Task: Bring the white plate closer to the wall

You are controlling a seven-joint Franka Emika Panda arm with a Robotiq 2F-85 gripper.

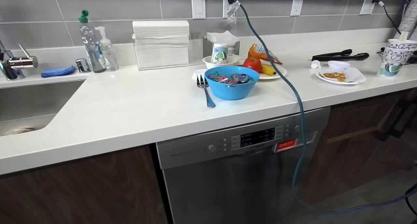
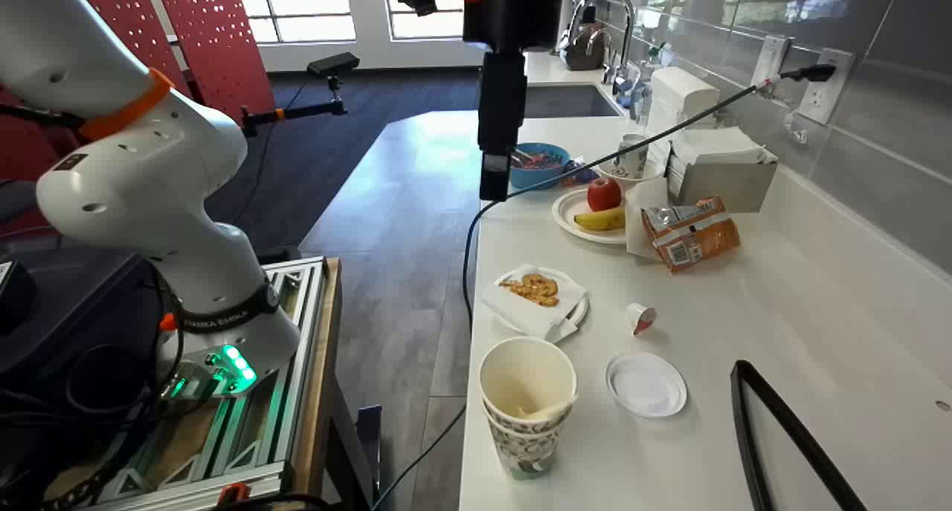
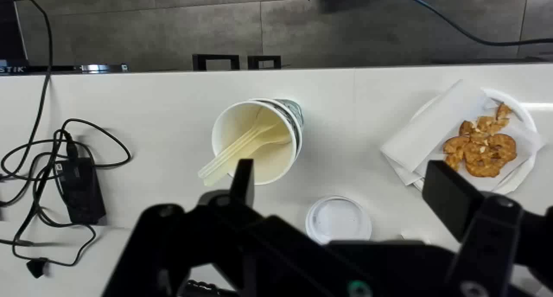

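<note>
White plate lies on the white counter near its front edge, grey floor below, empty claw spread wide.

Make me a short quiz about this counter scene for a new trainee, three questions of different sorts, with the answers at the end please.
1. Multiple choice: what colour is the bowl beside the fork? a) red, b) blue, c) green.
2. True or false: the gripper is shut.
3. Short answer: what lies on the white plate nearest the stacked cups?
Key: 1. b. 2. False; its jaws stand wide apart in the wrist view. 3. Brown food pieces and white paper.
</note>
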